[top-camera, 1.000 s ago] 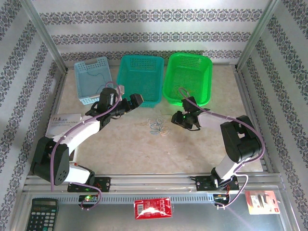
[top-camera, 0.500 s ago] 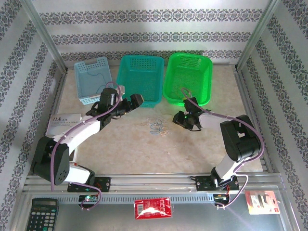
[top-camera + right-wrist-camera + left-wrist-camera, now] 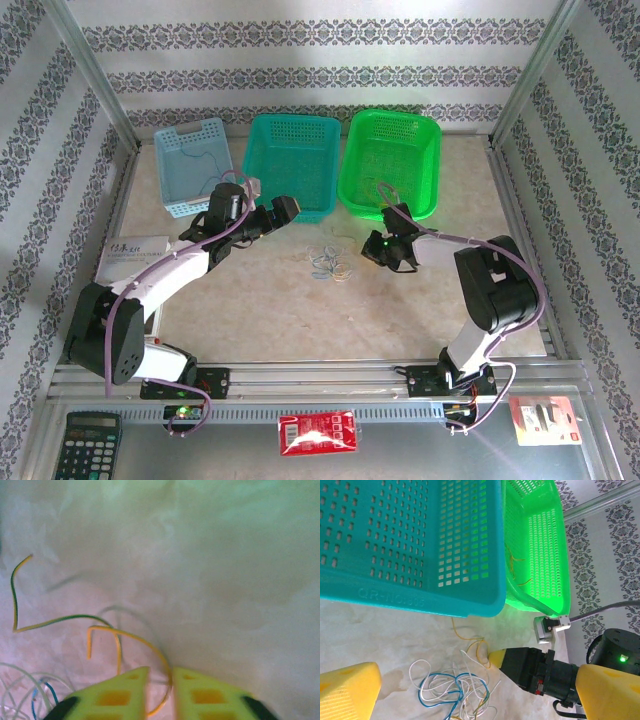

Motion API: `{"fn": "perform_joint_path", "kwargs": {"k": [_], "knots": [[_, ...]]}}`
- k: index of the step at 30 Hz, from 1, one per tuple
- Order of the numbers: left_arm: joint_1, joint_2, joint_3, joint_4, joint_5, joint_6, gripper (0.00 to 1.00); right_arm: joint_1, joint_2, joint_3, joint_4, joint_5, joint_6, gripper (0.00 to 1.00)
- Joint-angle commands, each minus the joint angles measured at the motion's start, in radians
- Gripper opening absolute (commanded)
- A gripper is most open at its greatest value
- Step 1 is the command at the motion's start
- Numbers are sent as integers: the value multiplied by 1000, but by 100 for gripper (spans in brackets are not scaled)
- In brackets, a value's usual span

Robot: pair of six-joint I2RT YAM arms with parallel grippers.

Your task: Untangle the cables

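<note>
Near edge, front of the rail: calculator [image 3: 92,445] at L, red packet [image 3: 317,433] mid, blister pack [image 3: 543,420] at R, all well apart from the work area. A booklet [image 3: 133,257] is laid on the table [image 3: 260,310] at L, beside the L arm.

Cables [image 3: 331,264] are found mid-table as a loose blue/white/yellow tangle, between the two grippers and just in front of the teal basket [image 3: 293,163]. That basket's front wall is seen right behind the pile. Light-blue basket [image 3: 193,165] is set to its L, green basket [image 3: 391,160] to its R, all three along the far wall. A few yellow strands are seen inside the green one.

L gripper [image 3: 283,210]: jaws spread wide, nothing held, aimed at the pile but clear of it.

R gripper [image 3: 160,674]: jaws closed to a slit at table lvl. The yellow-orange strand [image 3: 132,637] lies between the tips, not yet pinched, and the rest of it arcs out ahead of them.
</note>
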Motion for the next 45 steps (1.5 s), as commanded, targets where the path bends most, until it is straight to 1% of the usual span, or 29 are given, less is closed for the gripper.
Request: {"fn": "perform_joint_path", "kwargs": {"k": [1,10,15,21,25,28,34,37,40,45], "knots": [[-16,-18,4,34,-19,-6,100,2,-39,-18,23,-18,-5,0],[-19,-10,3,51,-13,-21,100,0,-275,-32,-35,48,-62,0],[-25,-1,18,68,3,-43,100,-1,-373,-18,-73,52,-97,0],[-32,42,22,177,44,-152,100,0,-469,-8,-71,20,-111,0],[-51,77,18,289,55,-256,100,2,-504,-3,-49,-29,-91,0],[-78,97,18,360,39,-321,100,15,-520,-2,-26,-51,-65,0],[-131,133,-11,510,-19,-476,98,68,-533,20,-4,-50,-37,0],[-153,142,-32,558,-40,-535,96,91,-532,33,-1,-41,-35,0],[-171,137,-52,581,-62,-562,94,106,-529,42,3,-37,-36,0],[-187,100,-90,559,-102,-558,94,109,-527,50,7,-33,-34,0]]}}
